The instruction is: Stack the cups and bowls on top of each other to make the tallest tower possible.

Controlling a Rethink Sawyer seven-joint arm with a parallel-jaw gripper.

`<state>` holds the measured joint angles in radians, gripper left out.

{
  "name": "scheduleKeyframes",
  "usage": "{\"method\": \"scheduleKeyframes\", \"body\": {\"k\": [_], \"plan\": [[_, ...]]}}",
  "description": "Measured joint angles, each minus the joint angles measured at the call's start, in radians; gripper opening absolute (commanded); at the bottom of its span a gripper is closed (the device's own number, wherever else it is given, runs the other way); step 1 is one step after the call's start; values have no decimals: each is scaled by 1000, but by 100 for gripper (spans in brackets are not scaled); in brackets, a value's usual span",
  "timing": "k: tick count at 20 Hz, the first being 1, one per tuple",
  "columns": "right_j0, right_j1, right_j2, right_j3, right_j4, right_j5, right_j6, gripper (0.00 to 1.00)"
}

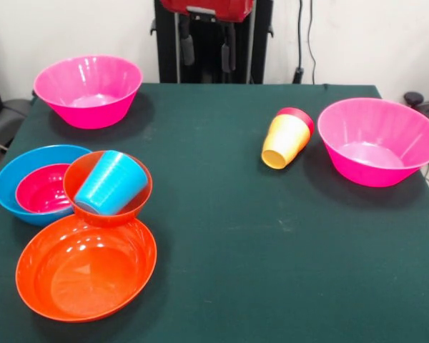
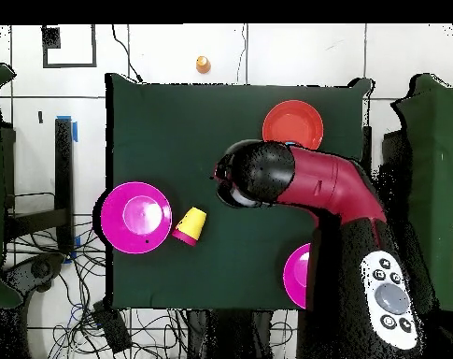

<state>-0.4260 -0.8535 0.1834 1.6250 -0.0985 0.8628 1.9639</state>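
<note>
Orange wide bowl (image 1: 86,268) lies nearest the camera; touching it behind, a small orange bowl (image 1: 82,189) holds the blue cup (image 1: 111,184), beside the blue bowl (image 1: 14,182). Yellow cup (image 1: 284,141) lies right of center. Arm (image 2: 314,182) hides the gripper; cannot tell its state.

Around the tipped yellow cup (image 1: 284,140) the green surface (image 1: 229,236) lies open toward the orange bowl (image 1: 86,268); a pink bowl (image 1: 379,141) crowds its other side.
</note>
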Motion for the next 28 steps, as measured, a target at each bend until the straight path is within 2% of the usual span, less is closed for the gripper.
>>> {"method": "scheduleKeyframes", "body": {"k": [6,12,19,28], "plan": [[-8,17,-13,13,-46,-72,0,100],[-44,48,-12,13,-95,-122,0,100],[-74,73,-12,20,-94,-171,0,100],[-69,60,-12,89,-9,-181,0,100]]}}
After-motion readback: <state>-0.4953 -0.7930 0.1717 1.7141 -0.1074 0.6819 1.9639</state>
